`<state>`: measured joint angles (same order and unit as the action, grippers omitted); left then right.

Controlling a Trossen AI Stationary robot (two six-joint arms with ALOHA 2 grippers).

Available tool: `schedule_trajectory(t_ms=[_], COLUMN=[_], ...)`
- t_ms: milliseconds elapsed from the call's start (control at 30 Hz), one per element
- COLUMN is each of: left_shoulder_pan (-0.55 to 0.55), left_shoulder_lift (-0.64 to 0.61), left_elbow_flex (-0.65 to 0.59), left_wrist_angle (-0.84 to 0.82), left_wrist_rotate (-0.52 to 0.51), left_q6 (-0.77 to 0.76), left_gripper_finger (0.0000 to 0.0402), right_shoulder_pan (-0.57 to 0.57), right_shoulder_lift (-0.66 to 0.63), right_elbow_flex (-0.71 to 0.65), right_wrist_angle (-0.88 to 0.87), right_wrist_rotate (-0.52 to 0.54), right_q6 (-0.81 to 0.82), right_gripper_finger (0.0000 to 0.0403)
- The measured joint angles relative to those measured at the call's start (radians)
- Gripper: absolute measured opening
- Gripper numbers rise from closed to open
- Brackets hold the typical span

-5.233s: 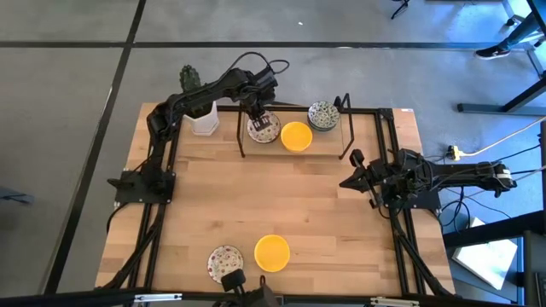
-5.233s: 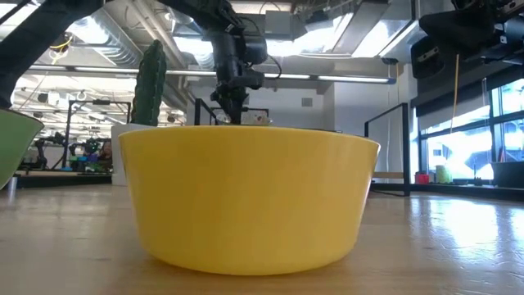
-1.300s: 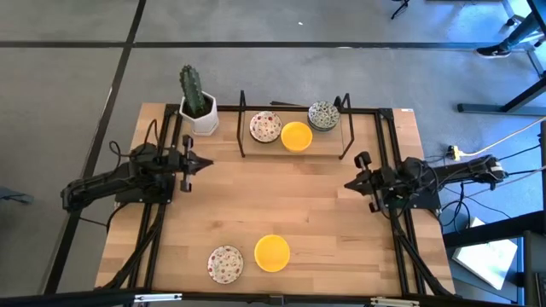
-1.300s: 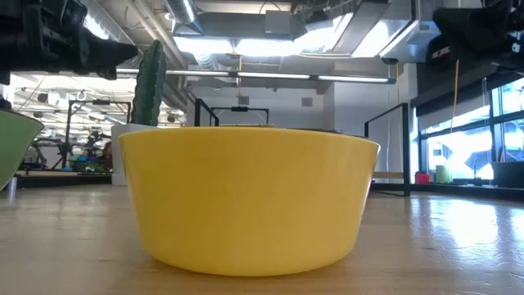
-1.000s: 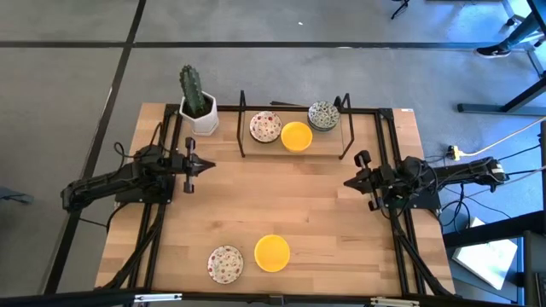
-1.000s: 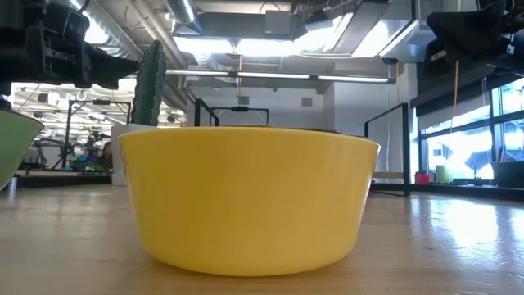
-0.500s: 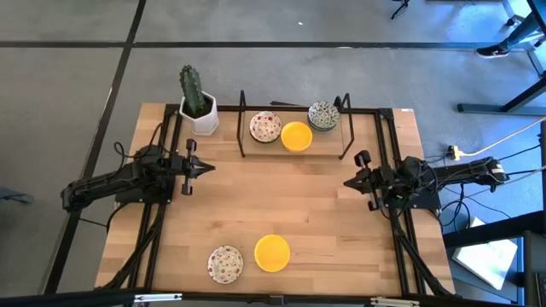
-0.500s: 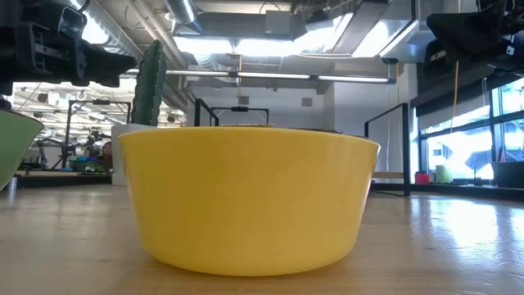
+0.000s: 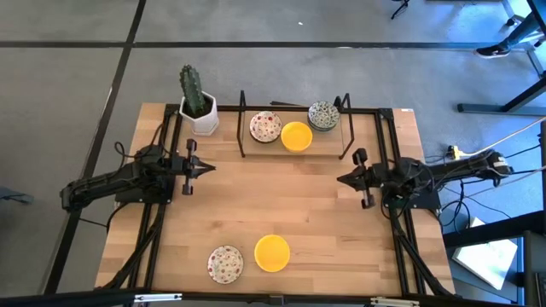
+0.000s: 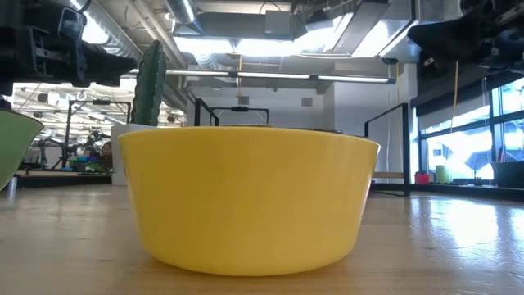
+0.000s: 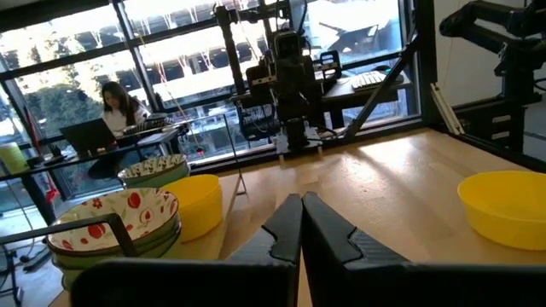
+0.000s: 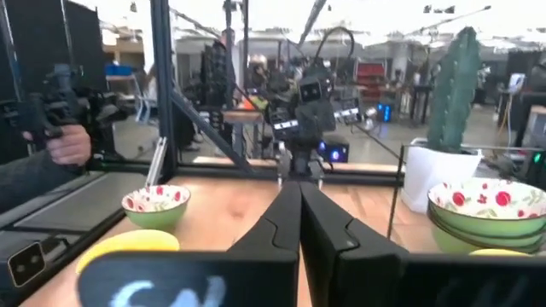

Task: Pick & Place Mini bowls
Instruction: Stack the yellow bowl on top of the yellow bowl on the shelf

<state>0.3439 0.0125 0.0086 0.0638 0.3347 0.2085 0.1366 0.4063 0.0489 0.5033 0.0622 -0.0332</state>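
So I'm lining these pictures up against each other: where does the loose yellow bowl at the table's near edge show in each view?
High view: yellow bowl at bottom centre, beside a red-speckled bowl.
Low view: it fills the middle.
Left wrist view: at the right edge.
Right wrist view: only a yellow rim at lower left, likely this bowl.
Shared landmark: the cactus, also in the low and right wrist views.

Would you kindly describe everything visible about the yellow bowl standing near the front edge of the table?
The yellow bowl is plain, bright, glossy, round and shallow, with a slightly tapering wall. It stands upright and empty on the wooden table, close beside a red-speckled white bowl without clearly touching it. Neither gripper is near it.
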Motion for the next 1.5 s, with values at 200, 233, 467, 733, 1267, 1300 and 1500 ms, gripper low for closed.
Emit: schedule_trajectory(t_ms=[200, 233, 467, 733, 1267, 1300, 1500], left_shoulder_pan=[0.000, 0.000, 0.000, 0.000, 0.000, 0.000, 0.000], left_shoulder_lift=[0.011, 0.011, 0.011, 0.011, 0.012, 0.012, 0.012], left_elbow_flex=[0.000, 0.000, 0.000, 0.000, 0.000, 0.000, 0.000], left_wrist_angle=[0.000, 0.000, -0.001, -0.001, 0.012, 0.018, 0.034], left_wrist_rotate=[-0.001, -0.001, -0.013, -0.019, -0.027, -0.027, -0.029], left_q6=[-0.001, -0.003, -0.012, -0.029, -0.061, -0.066, -0.107], left_gripper_finger=[0.0001, 0.0002, 0.0002, 0.0008, 0.0008, 0.0008, 0.0005], right_shoulder_pan=[0.028, 0.031, 0.056, 0.065, 0.083, 0.095, 0.157], right_shoulder_lift=[0.188, 0.222, 0.483, 0.721, 1.115, 1.140, 1.265], right_elbow_flex=[0.095, 0.117, 0.304, 0.589, 1.349, 1.373, 1.461], right_wrist_angle=[-0.001, -0.007, -0.107, -0.321, -1.075, -1.093, -1.099], right_wrist_rotate=[0.007, 0.007, 0.037, 0.102, -0.131, -0.151, -0.163], right_q6=[0.020, 0.026, 0.033, 0.016, -0.045, -0.054, -0.076], right_gripper_finger=[0.0002, 0.0002, 0.0004, 0.0004, 0.0017, 0.0023, 0.0079])
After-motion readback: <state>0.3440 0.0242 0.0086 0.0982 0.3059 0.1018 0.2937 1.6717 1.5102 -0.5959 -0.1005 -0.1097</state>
